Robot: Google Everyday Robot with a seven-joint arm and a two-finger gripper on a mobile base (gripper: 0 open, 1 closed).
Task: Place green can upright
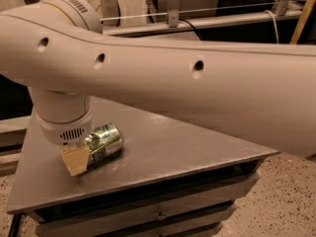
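The green can (104, 143) lies on its side on the left part of the grey table top (173, 152), shiny green and silver with pale label patches. My gripper (79, 157) hangs from the white wrist (64, 120) and sits low, right at the can's left end, its tan tip overlapping the can's near left edge. The far side of the gripper is hidden behind the wrist and the can. My thick white arm (197, 88) crosses the whole view above the table.
The table has a drawer front (158, 214) under its near edge, and its right corner (274, 153) juts over a speckled floor (286, 201). A metal rail (207, 21) and cables run behind the table. A dark gap lies left of the table.
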